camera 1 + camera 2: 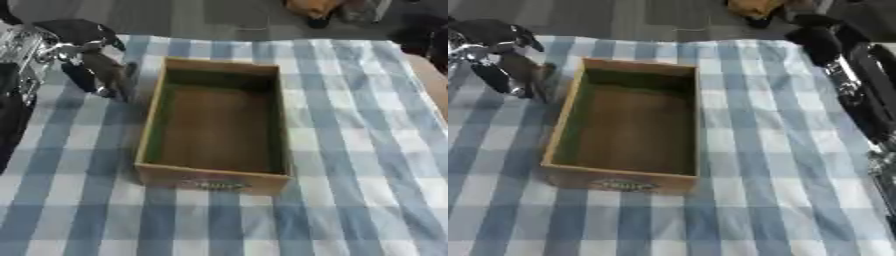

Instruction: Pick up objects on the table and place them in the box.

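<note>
A wooden box (215, 125) is seen standing on the counter (350, 150), which is covered with a blue-and-white checked cloth. The box is open at the top, and only its bare brown floor and greenish inner walls can be made out inside it. A faded label is carried on its near outer wall.

The left hand (101, 70) is held just beside the box's far left corner, slightly outside the left wall and above the cloth. Its fingers are pointed downward and appear curled together, but whether anything is held between them cannot be told from the blur.

The right arm (855, 75) is shown most clearly in the right eye view, well apart from the box on its right side, along the counter's edge. The right hand's dark fingers can be made out.
</note>
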You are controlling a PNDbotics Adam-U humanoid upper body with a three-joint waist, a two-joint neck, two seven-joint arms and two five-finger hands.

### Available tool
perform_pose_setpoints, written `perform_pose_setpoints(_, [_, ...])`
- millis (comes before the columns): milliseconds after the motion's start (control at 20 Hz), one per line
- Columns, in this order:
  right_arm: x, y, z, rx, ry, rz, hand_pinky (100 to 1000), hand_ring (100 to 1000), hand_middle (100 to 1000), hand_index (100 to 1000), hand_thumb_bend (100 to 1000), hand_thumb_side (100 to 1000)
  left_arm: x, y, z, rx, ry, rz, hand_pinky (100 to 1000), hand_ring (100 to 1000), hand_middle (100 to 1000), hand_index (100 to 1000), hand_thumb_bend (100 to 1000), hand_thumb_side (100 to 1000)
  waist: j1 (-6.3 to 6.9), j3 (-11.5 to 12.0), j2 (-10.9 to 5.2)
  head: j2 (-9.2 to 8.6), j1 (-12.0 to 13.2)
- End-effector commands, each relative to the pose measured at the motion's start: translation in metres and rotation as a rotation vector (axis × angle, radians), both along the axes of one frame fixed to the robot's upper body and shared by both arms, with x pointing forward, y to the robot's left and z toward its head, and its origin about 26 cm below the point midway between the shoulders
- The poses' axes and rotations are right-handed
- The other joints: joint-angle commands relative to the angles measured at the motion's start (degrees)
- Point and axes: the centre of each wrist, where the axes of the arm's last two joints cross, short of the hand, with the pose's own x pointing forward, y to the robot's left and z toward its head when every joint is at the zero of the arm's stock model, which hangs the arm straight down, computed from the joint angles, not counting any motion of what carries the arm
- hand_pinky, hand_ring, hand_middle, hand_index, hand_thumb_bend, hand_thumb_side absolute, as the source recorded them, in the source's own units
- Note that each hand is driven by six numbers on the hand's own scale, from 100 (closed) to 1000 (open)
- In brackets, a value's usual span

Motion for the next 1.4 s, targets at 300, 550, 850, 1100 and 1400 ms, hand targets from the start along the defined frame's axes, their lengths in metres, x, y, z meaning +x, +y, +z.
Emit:
perform_pose_setpoints(300, [-0.0018,-0.0023,0.009,-0.02,-0.027,0.001,881,851,733,887,499,1000,-0.0017,0.003,0.016,0.019,-0.022,0.032,784,790,788,879,533,317,-0.07,-0.2,-0.84,-0.88,0.4])
perform_pose_setpoints(550, [-0.0018,-0.0017,0.0084,-0.021,-0.023,0.004,882,851,728,887,491,1000,-0.0017,0.0031,0.0165,0.048,-0.038,0.061,771,796,804,892,537,321,-0.11,-0.2,-0.61,-1.13,0.5])
perform_pose_setpoints(850, [-0.0018,-0.0014,0.0071,-0.022,-0.016,0.008,883,851,727,887,484,1000,-0.0014,0.0044,0.0162,0.095,-0.065,0.095,771,801,806,895,529,324,-0.15,-0.2,-0.39,-1.61,0.8])
perform_pose_setpoints(1100, [-0.0018,-0.0011,0.0059,-0.023,-0.01,0.011,884,851,727,887,476,1000,-0.001,0.0045,0.0159,0.109,-0.082,0.097,757,794,794,885,496,313,-0.22,-0.2,-0.24,-1.9,0.9])
perform_pose_setpoints(1400, [-0.0018,-0.0007,0.0058,-0.021,-0.008,0.017,885,851,726,887,469,1000,-0.0007,0.0045,0.0152,0.134,-0.116,0.097,715,767,766,859,458,289,-0.33,-0.2,-0.03,-2.16,0.9])
